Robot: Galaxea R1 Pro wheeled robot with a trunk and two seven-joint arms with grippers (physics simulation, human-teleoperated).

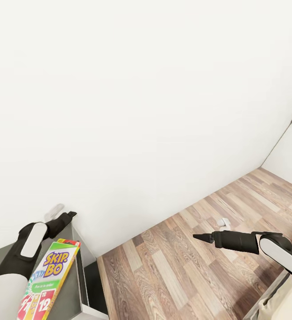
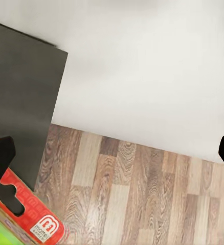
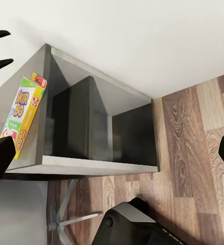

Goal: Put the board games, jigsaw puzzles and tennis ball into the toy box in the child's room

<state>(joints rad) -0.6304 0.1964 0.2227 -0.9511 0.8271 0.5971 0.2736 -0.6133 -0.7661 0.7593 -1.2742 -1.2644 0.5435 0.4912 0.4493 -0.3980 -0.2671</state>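
Head view shows us the SKIP-BO box (image 1: 48, 280) lying flat on the grey desk (image 1: 70, 293), beside our left gripper (image 1: 68, 216) (jaws apart); right gripper (image 1: 203, 238) jaws apart above the floor (image 1: 172, 266).

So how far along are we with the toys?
No toy box in sight, so nothing shows as put away. The SKIP-BO game lies on a grey cabinet top beside the left gripper; both grippers, right included, are open and empty. Carrying it and the other toys remains.

rainbow SKIP-BO box (image 1: 50, 280), wood-plank floor (image 1: 186, 266)
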